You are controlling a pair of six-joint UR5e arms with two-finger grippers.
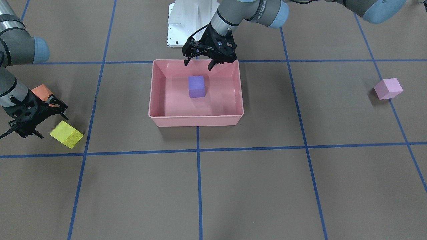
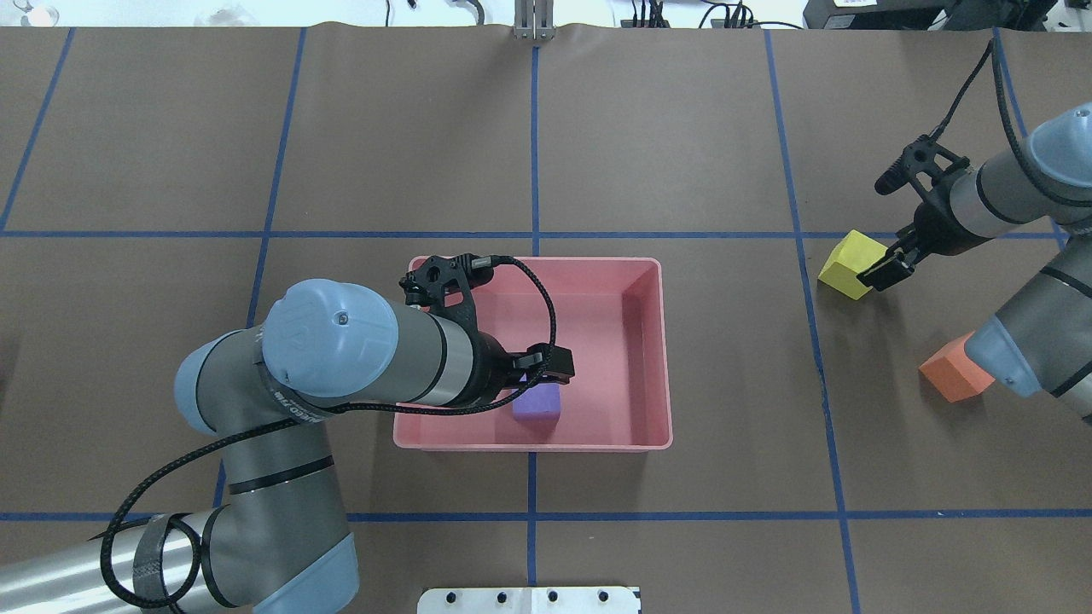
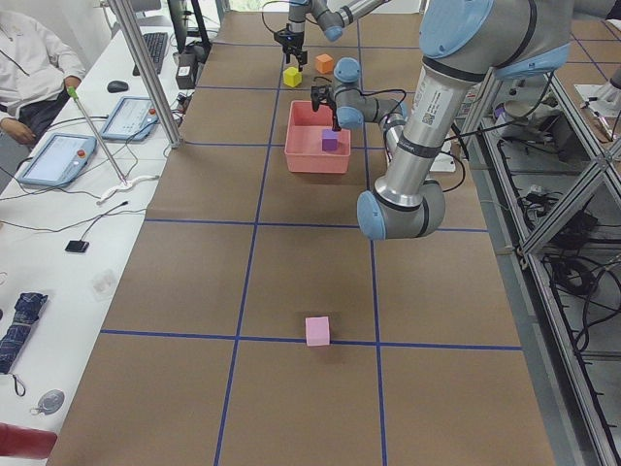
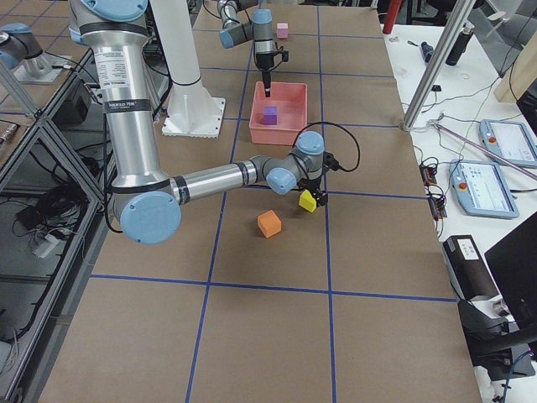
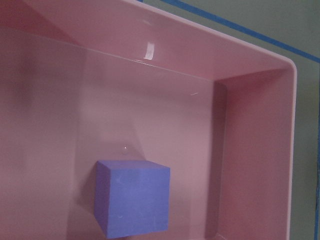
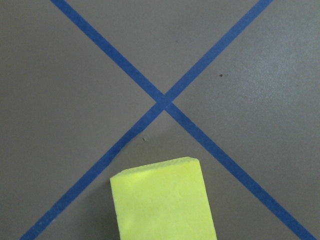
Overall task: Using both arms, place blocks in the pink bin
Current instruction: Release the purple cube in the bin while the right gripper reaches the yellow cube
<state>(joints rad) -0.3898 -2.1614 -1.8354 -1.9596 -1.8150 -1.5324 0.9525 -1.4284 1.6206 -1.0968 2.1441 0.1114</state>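
Observation:
The pink bin (image 1: pixel 196 120) stands at the table's middle with the purple block (image 1: pixel 196 86) on its floor. My left gripper (image 1: pixel 198 65) hangs open and empty above the bin's robot-side wall, just over the purple block (image 5: pixel 132 197). My right gripper (image 1: pixel 50 125) is open and low, right beside the yellow block (image 1: pixel 66 134), which fills the bottom of the right wrist view (image 6: pixel 162 200). The orange block (image 1: pixel 41 91) lies behind that gripper, partly hidden by the arm. The pink-lilac block (image 1: pixel 388 88) lies alone far out on my left side.
The white robot base (image 1: pixel 186 23) sits behind the bin. Blue tape lines (image 1: pixel 198 173) grid the brown table. A seated person (image 3: pixel 29 68) and tablets (image 3: pixel 58 155) are at a side bench beyond the table's far edge.

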